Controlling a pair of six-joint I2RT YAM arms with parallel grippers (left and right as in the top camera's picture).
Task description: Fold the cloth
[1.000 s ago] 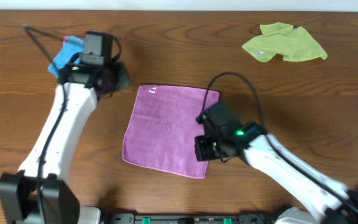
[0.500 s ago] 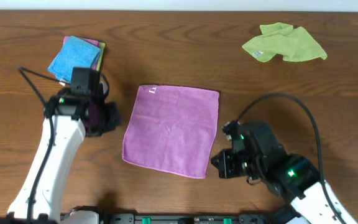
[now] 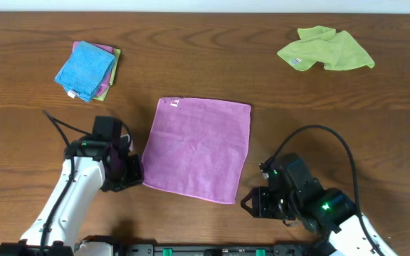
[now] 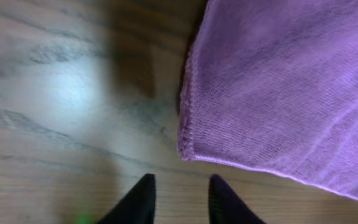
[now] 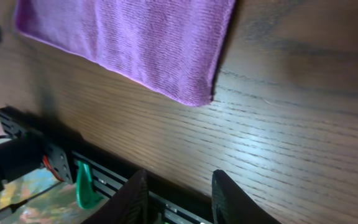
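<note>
Centrally, purple cloth (image 3: 196,148) flat, left pincer (image 4: 180,182), right pincer (image 5: 179,179) released (empty), folded stack (image 3: 85,69), green rag (image 3: 326,50) apart.

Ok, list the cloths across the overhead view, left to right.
stack of folded cloths, blue on top → purple cloth, spread flat → green cloth, crumpled

The cloth (image 3: 196,148) is plain purple with a small white tag (image 3: 174,102) at one corner, on a brown table (image 3: 205,43) streaked with darker wood grain. The rag (image 3: 326,48) is plain lime green, and the pile (image 3: 85,67) shows sky blue on top with pink and green edges beneath. The left gripper (image 4: 182,199) and right gripper (image 5: 178,196) are black.
</note>
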